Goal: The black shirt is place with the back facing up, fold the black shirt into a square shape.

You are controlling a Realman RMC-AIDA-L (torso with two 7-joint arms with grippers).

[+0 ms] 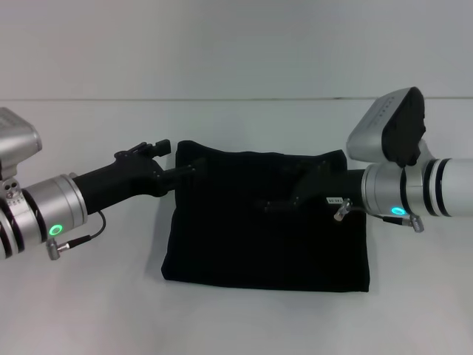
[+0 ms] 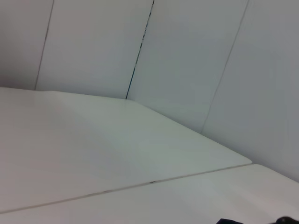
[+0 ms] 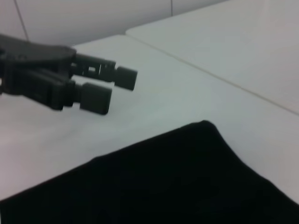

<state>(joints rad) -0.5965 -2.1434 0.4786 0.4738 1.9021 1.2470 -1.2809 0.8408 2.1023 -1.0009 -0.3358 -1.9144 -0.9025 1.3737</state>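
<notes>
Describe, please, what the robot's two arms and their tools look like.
Both arms are silver cylinders with black bands and a glowing ring light, green on the left and blue on the right, each carrying a thin cable with a small metal plug. The left tool and right tool are matte black with blocky fingers. A grey camera housing tops the right wrist.

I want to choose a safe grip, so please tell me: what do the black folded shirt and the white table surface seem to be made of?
The black folded shirt looks like soft matte fabric: it reflects no light, and its edges sag and wrinkle. The white table surface seems hard and smooth, perhaps laminate or plastic, with a faint sheen and a thin seam visible in the left wrist view. The exact materials stay uncertain.
</notes>
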